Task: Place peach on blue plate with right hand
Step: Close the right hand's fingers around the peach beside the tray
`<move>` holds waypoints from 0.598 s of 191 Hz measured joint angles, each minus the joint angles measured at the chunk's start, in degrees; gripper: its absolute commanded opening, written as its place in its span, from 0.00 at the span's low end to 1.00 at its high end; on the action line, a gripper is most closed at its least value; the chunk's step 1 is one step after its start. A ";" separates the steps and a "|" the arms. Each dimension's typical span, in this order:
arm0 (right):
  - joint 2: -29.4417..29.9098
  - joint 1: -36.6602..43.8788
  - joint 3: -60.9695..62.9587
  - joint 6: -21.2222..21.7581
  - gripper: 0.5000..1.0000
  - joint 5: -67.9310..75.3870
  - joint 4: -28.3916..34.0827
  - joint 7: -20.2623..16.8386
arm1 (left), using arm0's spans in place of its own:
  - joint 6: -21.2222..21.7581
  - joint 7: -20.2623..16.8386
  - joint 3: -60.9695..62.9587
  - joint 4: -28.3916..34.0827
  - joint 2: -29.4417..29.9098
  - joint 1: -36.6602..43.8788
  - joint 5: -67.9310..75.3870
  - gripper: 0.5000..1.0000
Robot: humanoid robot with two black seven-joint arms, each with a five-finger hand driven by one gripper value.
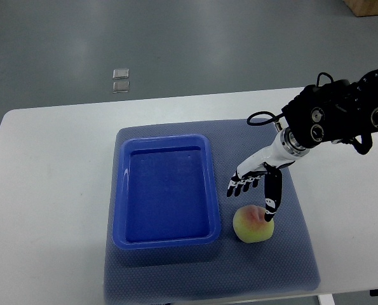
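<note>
A yellow-pink peach [251, 225] lies on the blue-grey mat [290, 254], just right of the blue plate [165, 238], a deep rectangular tray with nothing in it. My right hand [255, 190] reaches in from the right edge and hovers right over the peach. Its thumb [272, 200] points down and touches the peach's top right, while the other fingers [239, 184] stretch out to the left above the fruit. The hand is open and not closed around the peach. The left arm is out of sight.
The mat lies on a white table [49, 190] whose far edge borders a grey floor. Two small square floor plates [120, 81] sit beyond the table. A cardboard box corner [370, 6] shows at the top right.
</note>
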 measured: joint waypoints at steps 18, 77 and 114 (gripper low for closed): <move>-1.09 -1.58 0.05 -0.78 0.86 0.00 0.06 0.00 | 0.00 0.00 -0.05 0.11 0.00 -0.03 0.01 1.00; -1.50 -4.16 0.34 -3.13 0.86 0.00 0.07 0.10 | 0.10 0.00 -0.06 0.14 0.00 -0.01 0.01 1.00; -2.67 -6.07 0.60 -3.62 0.86 0.08 0.14 0.17 | 0.10 0.00 -0.06 0.14 0.00 0.00 0.01 1.00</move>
